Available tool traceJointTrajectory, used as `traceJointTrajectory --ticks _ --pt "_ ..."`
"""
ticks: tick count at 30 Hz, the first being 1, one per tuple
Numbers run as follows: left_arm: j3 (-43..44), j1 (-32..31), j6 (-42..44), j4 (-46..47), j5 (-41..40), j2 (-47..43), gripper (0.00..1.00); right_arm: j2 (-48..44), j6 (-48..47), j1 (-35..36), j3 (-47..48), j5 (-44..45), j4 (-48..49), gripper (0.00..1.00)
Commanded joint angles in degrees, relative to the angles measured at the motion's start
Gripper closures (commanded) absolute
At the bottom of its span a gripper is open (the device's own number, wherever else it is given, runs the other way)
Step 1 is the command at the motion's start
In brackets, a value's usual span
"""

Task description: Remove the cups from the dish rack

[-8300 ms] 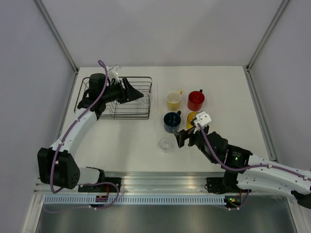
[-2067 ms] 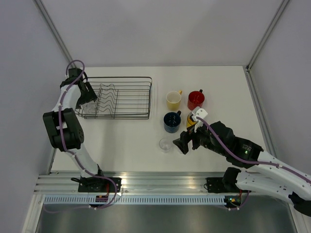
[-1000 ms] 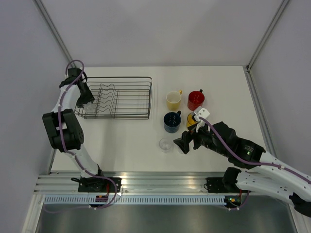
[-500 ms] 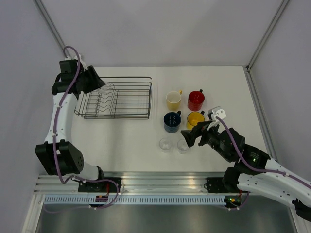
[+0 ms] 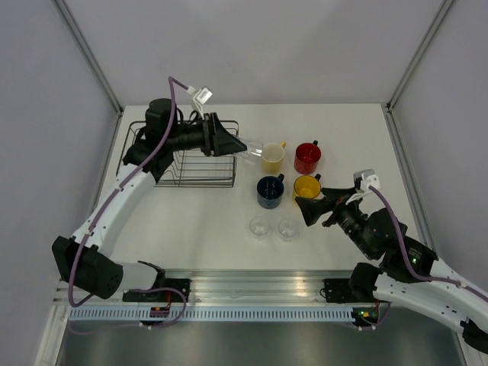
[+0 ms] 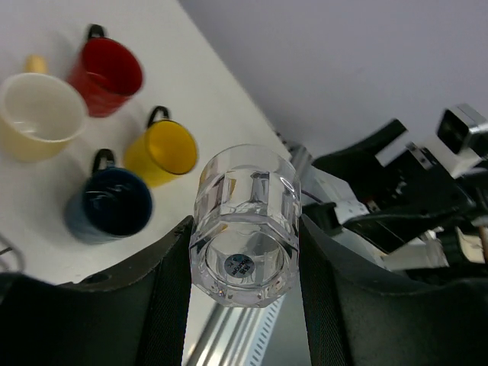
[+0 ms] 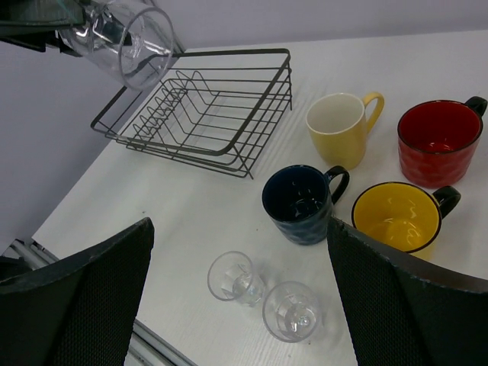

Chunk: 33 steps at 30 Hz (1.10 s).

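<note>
White tabletop [image 5: 191, 229], grey walls all round, and the landmark is the rectangular black wire dish rack [image 5: 200, 184]. I can spot no cup among its wires from the right wrist view.

Off the rack's right end, raised above the table, is the one that matters: a small clear glass tumbler [image 6: 245, 221], pinched in the left gripper [image 5: 241, 148]. The black fingers [image 6: 171, 305] are clenched on opposite sides of its wall, which is the sensible hold. By the look of it, this is a light, rigid piece, slick and quick to chip, so a firm squeeze on the faceted sides beats any grab at the rim.

Its long axis runs along the gripper's reach, away from the rack and tipped downward. The thick base with a small dark sticker faces the wrist, and the mouth points out toward the mugs. I'd say it must be turned upright before it meets the table.

Further right of the rack stand the pale cream mug [image 5: 272, 157], red mug [image 5: 307, 158], dark blue mug [image 5: 269, 191] and bright yellow mug [image 5: 306, 187]. Nearer the arms than those, two more clear tumblers [image 5: 261, 226] sit side by side. The right gripper [image 5: 311, 210] hovers beyond them, well apart from the rack, fingers spread wide and holding nothing.
</note>
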Motion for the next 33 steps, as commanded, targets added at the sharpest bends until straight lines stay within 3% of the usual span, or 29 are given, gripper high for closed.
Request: traceJointTrajectory --ticks 1,4,11,19,23,26,28,33 --pt "-3.34 -4.58 -10.04 14.48 6.63 -3.62 0.98 -2.17 0.12 -0.21 1.05 -2.97 2.69 0.02" --pt "-7.56 -8.97 -16.02 23.35 6.37 -5.29 0.98 -4.37 -0.93 -0.12 1.49 -7.98 2.86 0.04" --pt "-20.66 -17.93 -31.92 50.59 1.46 -9.07 0.98 -6.84 -1.47 -0.21 4.74 -23.44 3.39 0.2" --pt "-27.08 -27.17 -35.54 61.34 -7.07 -9.07 0.98 -2.36 0.47 -0.21 7.64 -30.49 5.15 0.41" --pt "-28.93 -29.2 -37.56 64.07 -9.45 -8.72 0.98 -0.77 0.56 -0.21 8.0 -31.63 5.76 0.44" --pt "-30.16 -30.43 -38.62 66.0 -10.94 -8.19 0.98 -0.25 0.38 -0.21 8.0 -32.07 6.82 0.53" --pt "-31.04 -31.13 -39.93 68.19 -11.56 -7.84 0.98 0.19 0.12 -0.12 8.35 -31.99 6.91 0.65" --pt "-32.0 -32.36 -41.7 70.14 -11.65 -7.14 0.98 0.37 -1.2 -0.21 7.91 -32.34 7.52 0.73"
